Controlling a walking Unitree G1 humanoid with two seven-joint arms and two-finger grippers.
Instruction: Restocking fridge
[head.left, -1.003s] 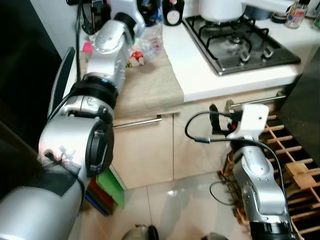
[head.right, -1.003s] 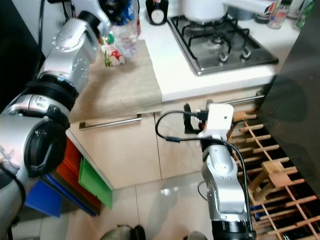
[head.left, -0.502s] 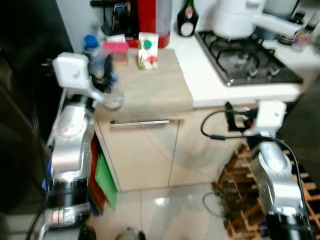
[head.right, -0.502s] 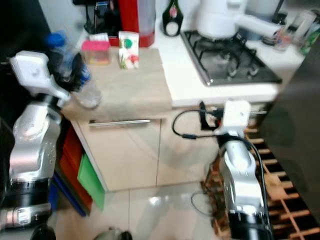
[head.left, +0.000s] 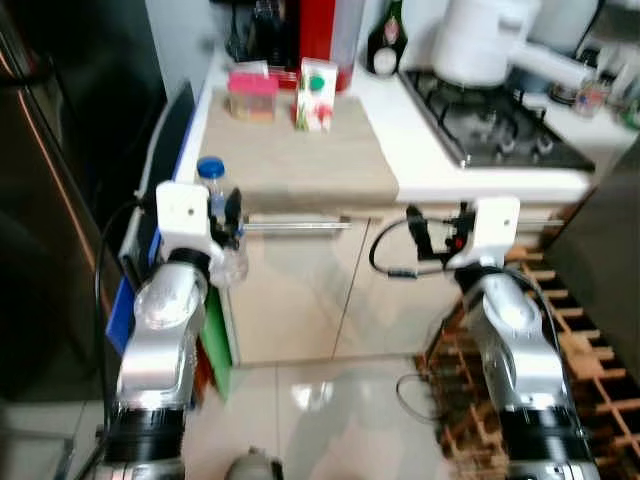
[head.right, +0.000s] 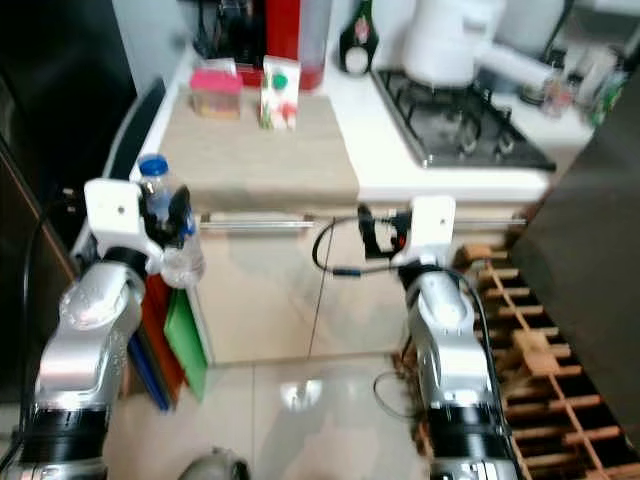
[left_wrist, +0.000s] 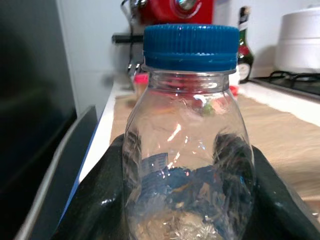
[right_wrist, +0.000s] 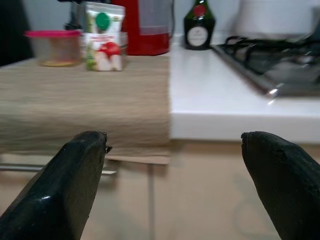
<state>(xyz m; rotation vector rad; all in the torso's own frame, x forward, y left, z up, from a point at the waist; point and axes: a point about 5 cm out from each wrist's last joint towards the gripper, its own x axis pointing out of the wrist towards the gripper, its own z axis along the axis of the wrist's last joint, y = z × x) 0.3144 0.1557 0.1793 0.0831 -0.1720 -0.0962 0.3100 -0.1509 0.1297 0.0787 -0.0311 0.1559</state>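
My left tool is clamped on a clear plastic bottle with a blue cap, holding it upright in front of the table, off its left front corner. My right tool hangs empty, fingers spread apart, before the cabinet door. A juice carton and a pink-lidded container stand on the table.

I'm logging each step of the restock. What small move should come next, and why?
Probably turn left toward the dark fridge. The left pincer already holds the blue-capped bottle clear of the counter, upright; the right pincer is open and empty.
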